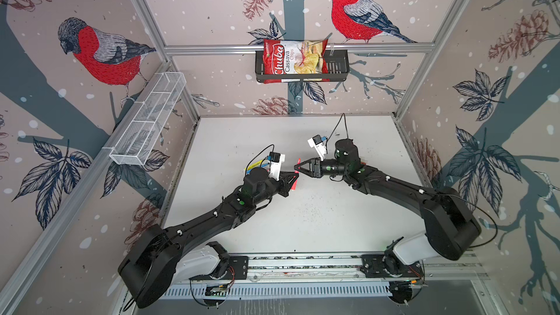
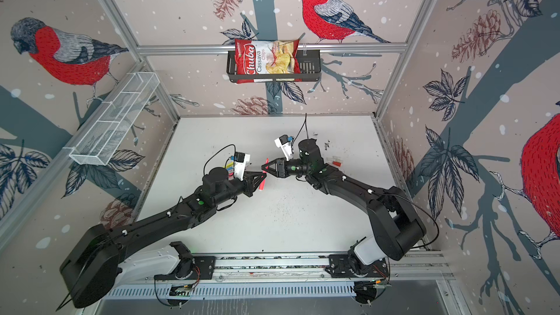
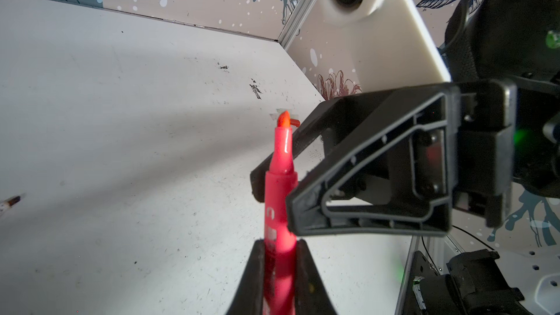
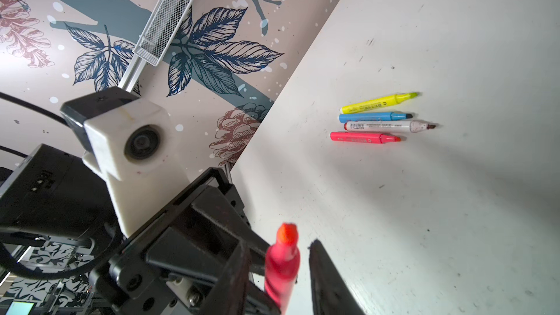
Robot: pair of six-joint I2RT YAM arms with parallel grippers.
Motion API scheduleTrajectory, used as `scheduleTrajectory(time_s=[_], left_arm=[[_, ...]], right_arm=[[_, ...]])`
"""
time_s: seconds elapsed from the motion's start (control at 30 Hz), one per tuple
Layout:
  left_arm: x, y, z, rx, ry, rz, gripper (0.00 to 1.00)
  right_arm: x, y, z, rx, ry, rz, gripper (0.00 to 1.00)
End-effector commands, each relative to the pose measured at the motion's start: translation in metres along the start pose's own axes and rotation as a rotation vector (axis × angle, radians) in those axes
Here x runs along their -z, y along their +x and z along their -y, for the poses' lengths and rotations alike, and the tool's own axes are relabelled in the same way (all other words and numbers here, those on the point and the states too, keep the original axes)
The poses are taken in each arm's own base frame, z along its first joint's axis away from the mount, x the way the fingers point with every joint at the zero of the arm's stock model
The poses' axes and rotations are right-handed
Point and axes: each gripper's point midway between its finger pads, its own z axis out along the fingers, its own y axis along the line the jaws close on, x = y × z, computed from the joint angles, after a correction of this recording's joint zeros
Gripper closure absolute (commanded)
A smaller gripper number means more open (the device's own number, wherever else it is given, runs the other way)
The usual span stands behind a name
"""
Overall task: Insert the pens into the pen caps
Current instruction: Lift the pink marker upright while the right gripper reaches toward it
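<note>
My left gripper [image 3: 280,256] is shut on the lower barrel of a neon pink pen [image 3: 280,177] and holds it above the table, uncapped tip away from the jaws. In both top views the two grippers meet at mid-table. My right gripper [image 4: 280,246] is open, its fingers on either side of the pen's [image 4: 281,262] upper part, with a gap at one finger [image 4: 321,268]. A yellow pen [image 4: 375,104], a blue pen [image 4: 372,116], a white pen [image 4: 381,125] and another pink pen [image 4: 360,137] lie side by side on the table. A red pen cap [image 2: 335,163] and clear pen caps [image 2: 331,158] lie beyond the right arm.
A chips bag [image 1: 292,59] sits in a black basket [image 1: 336,68] on the back rail. A white wire basket [image 1: 148,119] hangs on the left wall. Patterned walls enclose the white table [image 1: 303,216] on three sides.
</note>
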Motion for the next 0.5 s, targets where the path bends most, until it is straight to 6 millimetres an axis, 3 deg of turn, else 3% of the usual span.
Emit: scheduleTrajectory(time_s=[0.0,0.13,0.23,0.37,0.47], left_arm=[[-0.001,-0.015,0.009,-0.018,0.031,0.052,0.94],[0.0,-0.015,0.008,-0.02,0.024,0.056,0.94],[0.001,-0.014,0.008,-0.02,0.022,0.057,0.92],[0.0,-0.011,0.009,-0.029,0.027,0.034,0.72],[-0.001,-0.005,0.006,-0.048,0.012,-0.008,0.64]], right_arm=[[-0.002,-0.008,-0.005,0.016,-0.018,0.022,0.73],[-0.002,-0.008,-0.007,0.017,-0.025,0.021,0.87],[-0.001,-0.008,-0.008,0.019,-0.026,0.021,0.89],[0.0,-0.009,-0.009,0.031,-0.019,0.021,0.9],[0.002,-0.012,-0.009,0.046,0.003,0.022,0.9]])
